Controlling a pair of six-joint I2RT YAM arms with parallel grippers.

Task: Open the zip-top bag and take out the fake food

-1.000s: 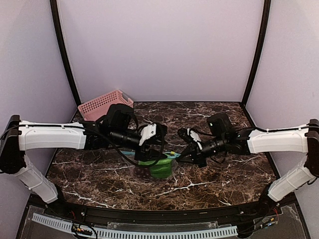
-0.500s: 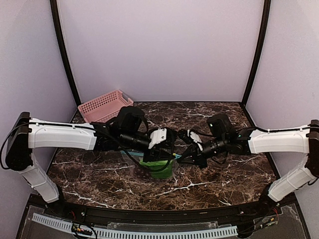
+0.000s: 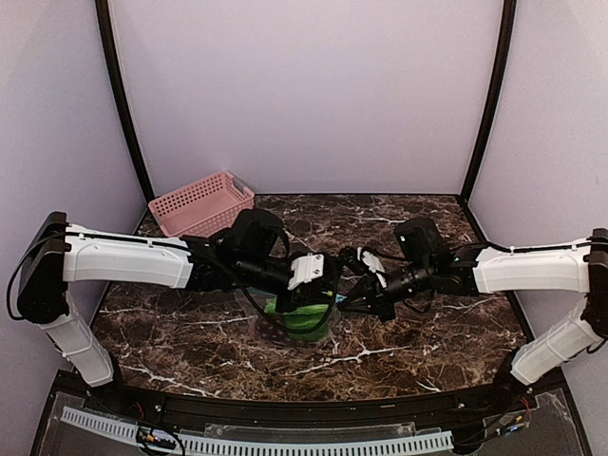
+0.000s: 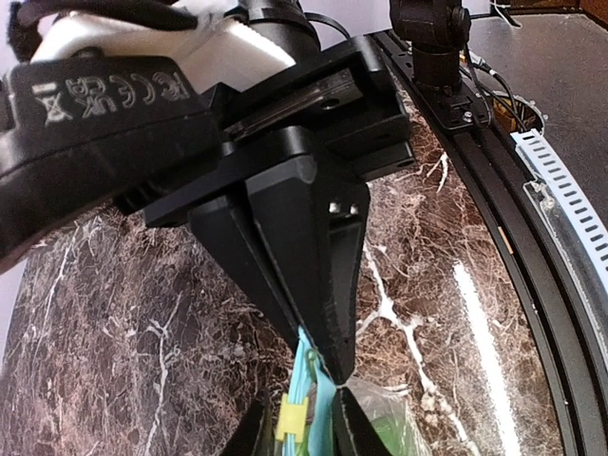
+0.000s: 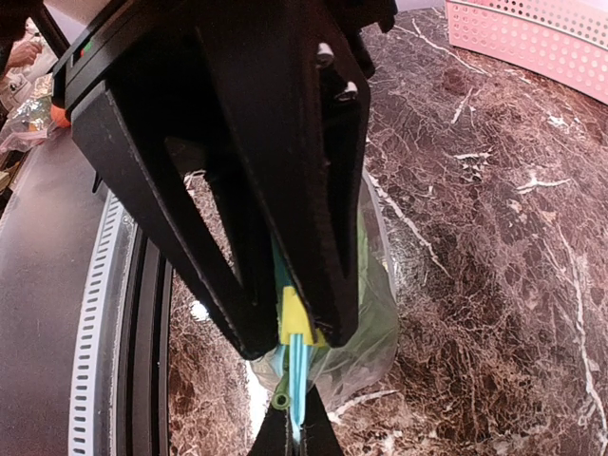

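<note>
The zip-top bag (image 3: 306,328) stands at the table's middle, zip strip up, held by my right gripper. My left gripper (image 3: 321,285) is closing on the teal zip strip (image 4: 309,378) at the yellow slider, as the left wrist view (image 4: 328,366) shows. My right gripper (image 3: 354,293) is shut on the same strip at its end, beyond the yellow slider (image 5: 295,321), as the right wrist view (image 5: 293,337) shows. The two grippers' tips almost touch. The green piece of the fake food (image 3: 302,318) shows through the plastic (image 5: 375,328). The grapes are not clear to see.
A pink slotted basket (image 3: 199,201) stands at the back left, also in the right wrist view (image 5: 532,38). The black front rail (image 4: 513,218) runs along the table's near edge. Purple walls close the back and sides.
My left gripper has moved a little right and down over the bag's top, and now meets the right gripper at the zip strip. The right arm has barely moved.
</note>
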